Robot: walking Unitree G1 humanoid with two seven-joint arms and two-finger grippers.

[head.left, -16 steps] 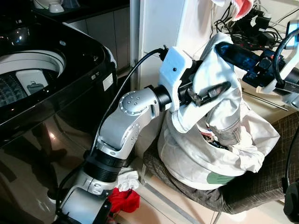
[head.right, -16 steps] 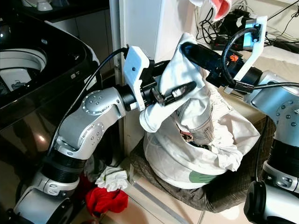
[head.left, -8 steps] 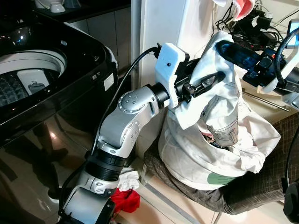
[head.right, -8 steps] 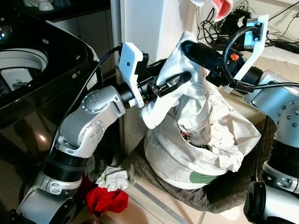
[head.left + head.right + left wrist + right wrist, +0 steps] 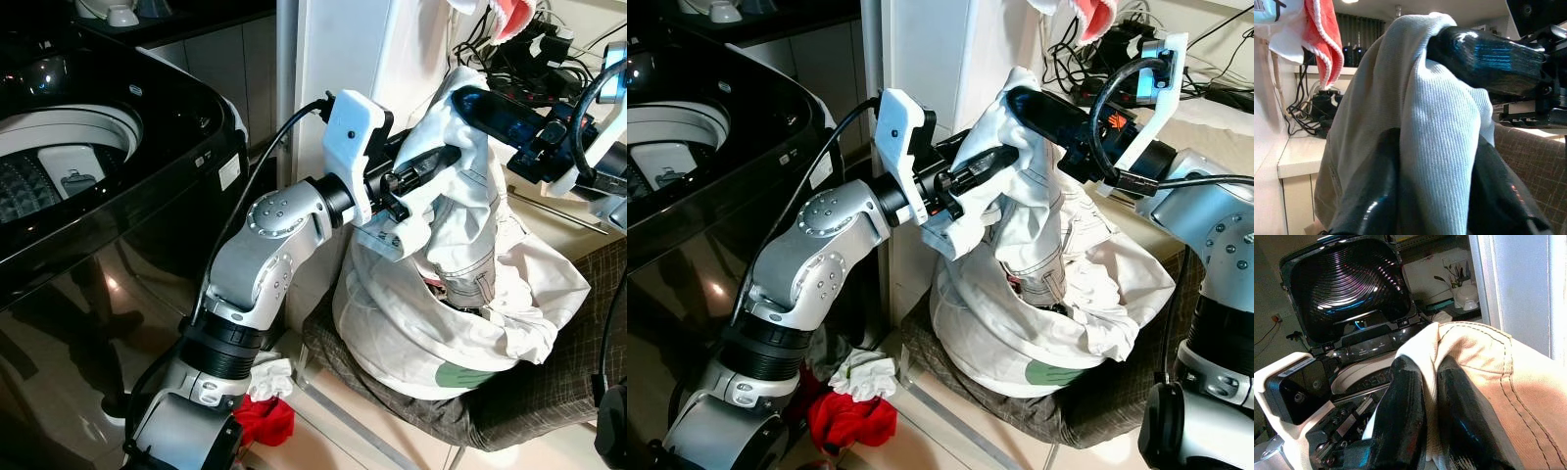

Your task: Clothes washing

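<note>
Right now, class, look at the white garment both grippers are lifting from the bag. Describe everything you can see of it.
The white garment is pale ribbed cloth with a beige, dark-stitched part. It hangs raised and draped, its lower folds trailing into the white laundry bag on the brown chair. The left gripper pinches a fold between its black fingers; the right gripper clamps the top, cloth bunched over it.
</note>
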